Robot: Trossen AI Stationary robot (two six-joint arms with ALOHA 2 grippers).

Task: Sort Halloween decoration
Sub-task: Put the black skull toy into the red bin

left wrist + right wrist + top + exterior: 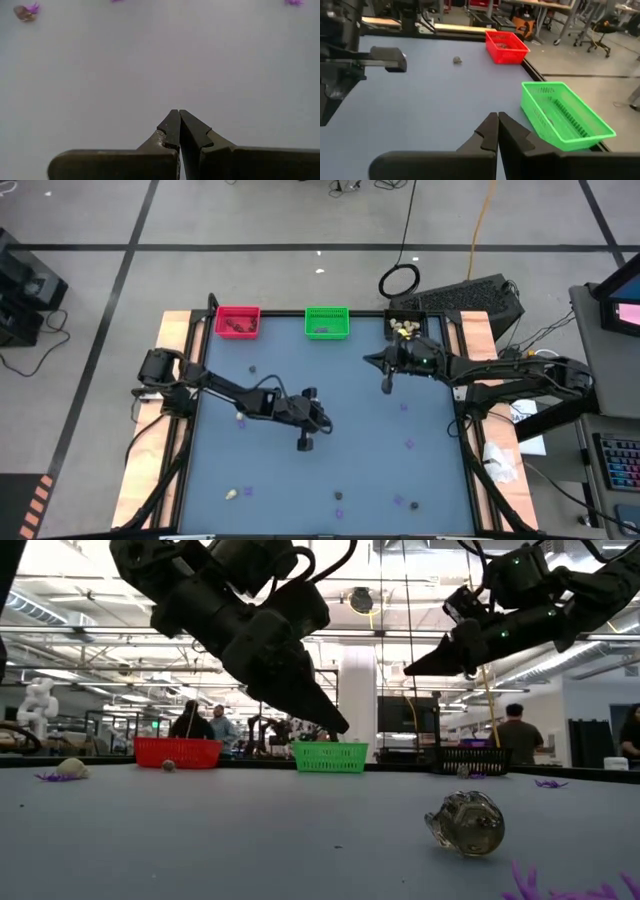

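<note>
Small Halloween trinkets lie scattered on the blue-grey table: a dark lump at the far left, a cream lump beside a purple bit near the front, a grey lump and purple bits toward the right. My left gripper hangs shut over the table's middle, above bare surface. My right gripper is shut too, raised over the far right part, near the green bin. Neither gripper holds anything.
Three bins stand along the far edge: red with dark lumps, green, and black with cream lumps. Wooden rails run down the table's left and right sides. People stand in the room beyond the table.
</note>
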